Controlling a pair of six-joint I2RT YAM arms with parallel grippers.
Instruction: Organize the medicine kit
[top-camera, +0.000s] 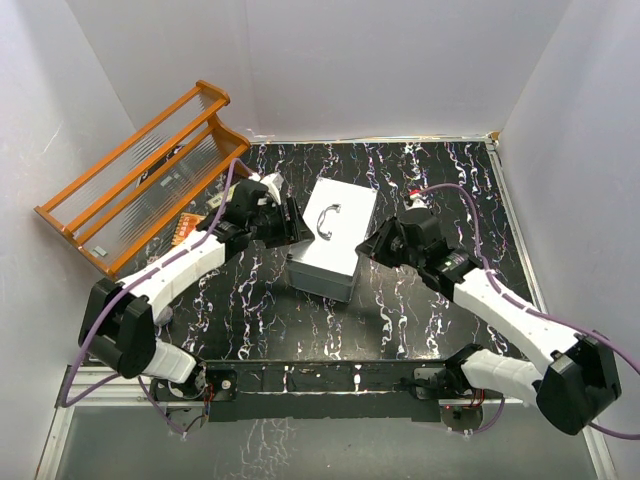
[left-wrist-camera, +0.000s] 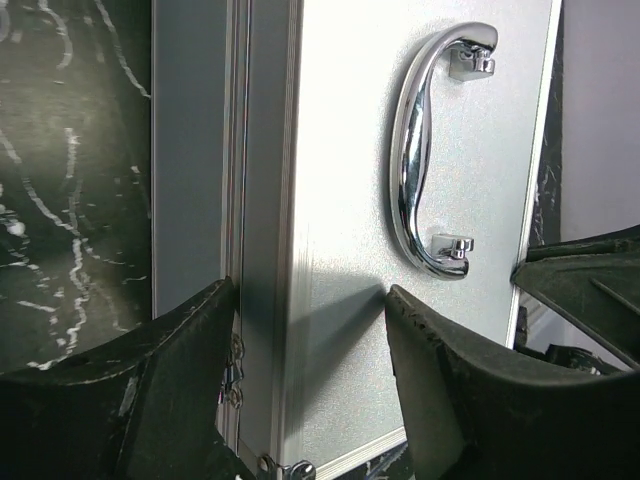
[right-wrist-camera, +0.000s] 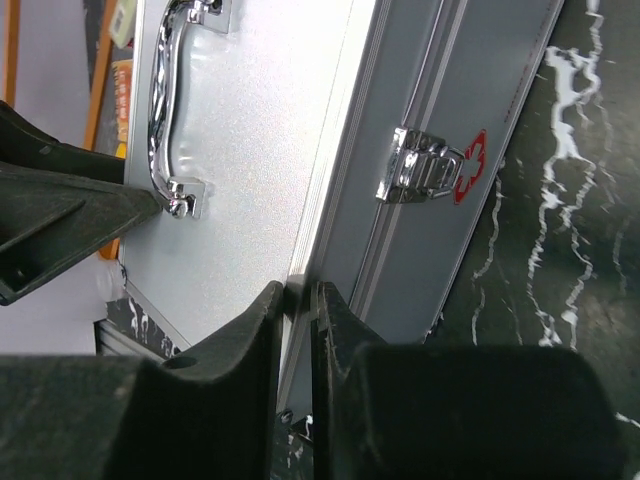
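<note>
Black, white-veined tabletop (top-camera: 250, 320) enclosed by white walls forms the work area. An orange slatted rack (top-camera: 140, 170) sits at the upper left of the top view. The medicine kit (top-camera: 332, 240) stands at centre frame with its lid down and its chrome handle (left-wrist-camera: 420, 150) uppermost. Its front latch (right-wrist-camera: 420, 170), beside a red cross mark (right-wrist-camera: 470, 165), appears fastened.

Left gripper (left-wrist-camera: 308, 290): jaws apart, straddling the hinge-side edge of the lid, one finger alongside the wall and one above the lid. Contact cannot be confirmed.

Right gripper (right-wrist-camera: 298, 292): jaws almost together, apparently pinching the lid's lip on the latch side.

Handling assessment: the case is rigid sheet metal and probably moderately heavy. Its smooth finish is likely to slip under narrow pads. Recommended hold points are the lid lip for opening, once the latch is released, or the handle for lifting. Avoid dragging, as the case may skid.
</note>
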